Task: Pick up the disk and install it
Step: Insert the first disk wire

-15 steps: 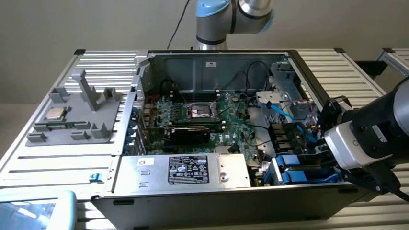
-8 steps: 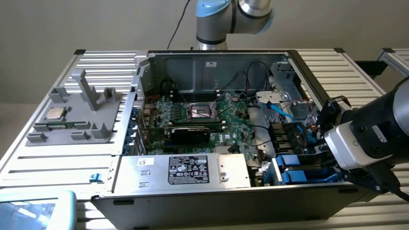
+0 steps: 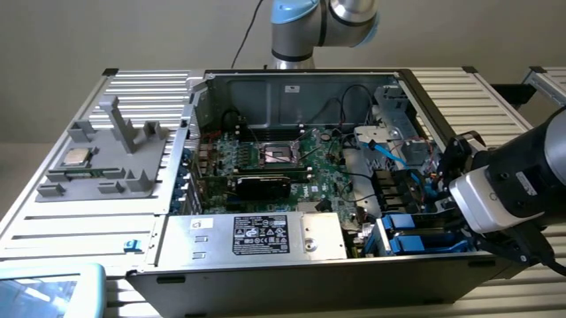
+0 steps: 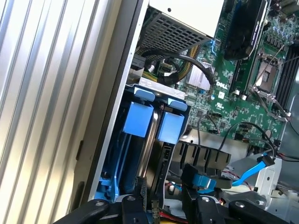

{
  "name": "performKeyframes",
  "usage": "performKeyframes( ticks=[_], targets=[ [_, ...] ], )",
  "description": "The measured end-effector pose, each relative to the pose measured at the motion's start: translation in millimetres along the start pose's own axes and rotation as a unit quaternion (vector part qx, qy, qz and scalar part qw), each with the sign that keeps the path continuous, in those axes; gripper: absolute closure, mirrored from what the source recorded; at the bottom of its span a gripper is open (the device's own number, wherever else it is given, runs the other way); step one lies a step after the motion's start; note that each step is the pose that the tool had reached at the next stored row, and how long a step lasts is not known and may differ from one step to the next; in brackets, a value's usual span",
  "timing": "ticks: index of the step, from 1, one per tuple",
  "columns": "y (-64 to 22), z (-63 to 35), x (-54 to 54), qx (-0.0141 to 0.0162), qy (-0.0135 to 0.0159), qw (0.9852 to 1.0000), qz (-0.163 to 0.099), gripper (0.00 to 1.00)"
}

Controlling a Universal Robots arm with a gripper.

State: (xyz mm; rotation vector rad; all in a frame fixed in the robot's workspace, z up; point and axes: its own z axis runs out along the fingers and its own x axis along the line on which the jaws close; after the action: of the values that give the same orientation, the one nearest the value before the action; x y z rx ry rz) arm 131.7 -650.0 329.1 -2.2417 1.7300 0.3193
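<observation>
Item: disk [image 4: 154, 119], in a blue carrier. It sits in the drive bay at the corner of the open computer case [image 3: 442, 126], on the exterior view's right. Its two blue handles face out of the bay.
Claw [image 4: 168, 206]: grips the disk at the end away from the handles, on the open side of the case. Its fingers [image 4: 135, 205] are partly closed, with the disk pinched between them.
Neighbours inside the case:
- a silver power box [image 3: 265, 235] with a black-and-white label, beside the bay
- a green circuit board [image 3: 327, 169] carrying a black card [image 3: 261, 185] and an open chip socket [image 3: 281, 154]
- blue cables [image 3: 389, 149] near the far wall

Outside the case: a grey holder [image 3: 106, 172] lies on the ribbed metal counter [image 3: 79, 228] at the exterior view's left. A small square chip [image 3: 75, 158] rests on it.
</observation>
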Motion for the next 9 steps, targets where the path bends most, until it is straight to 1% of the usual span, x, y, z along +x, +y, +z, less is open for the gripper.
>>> performKeyframes(
  ticks=[6, 9],
  targets=[
    [-1.0, -0.2, -1.1, -0.0008, -0.0007, 1.0000, -0.003, 0.57],
    [-1.3, 0.0, -1.6, -0.0011, -0.0015, 1.0000, -0.004, 0.57]
  ],
)
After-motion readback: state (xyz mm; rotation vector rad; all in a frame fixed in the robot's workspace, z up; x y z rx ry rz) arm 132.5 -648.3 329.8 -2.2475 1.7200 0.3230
